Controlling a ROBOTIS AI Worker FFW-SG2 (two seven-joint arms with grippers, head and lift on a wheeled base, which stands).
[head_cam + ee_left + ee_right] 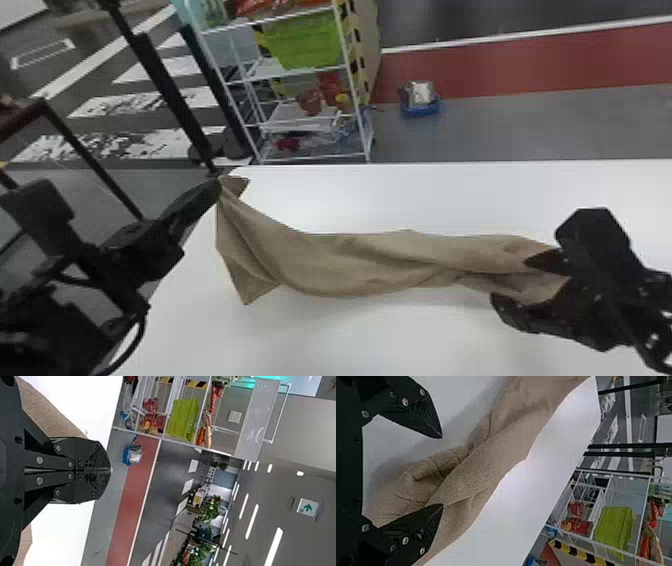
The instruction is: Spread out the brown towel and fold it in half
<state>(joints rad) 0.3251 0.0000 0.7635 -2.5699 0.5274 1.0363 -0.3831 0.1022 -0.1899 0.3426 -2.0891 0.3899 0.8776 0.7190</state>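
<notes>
See a smooth white table (350, 200), with 1 straight far edge and a slanting left edge. Find the brown towel (350, 265) stretched across it in a long, creased, twisted band, from near the far left corner toward the right. See 1 end raised by the left gripper (217, 185), closed narrow and pinching the cloth, with a pointed fold hanging on the near side. At the other end, see the right gripper (510, 279) spread wide around the bunched towel, with its fingers well apart.

Beyond the far edge, notice a white wire shelving rack (354, 95) with a lime-green bin (305, 45) on an upper shelf and red items below. Beside it, make out yellow-and-black striped edging (358, 50). Farther right, spot a blue container (421, 109) on the grey floor (550, 125), near a red floor band (500, 75) bordered by 1 white line (550, 35). To the left, see 2 slanting black posts (171, 97). Deeper in the room, in the left wrist view, see leafy green plants (212, 508), ceiling lights (274, 546) and a green arrow sign (308, 506).
</notes>
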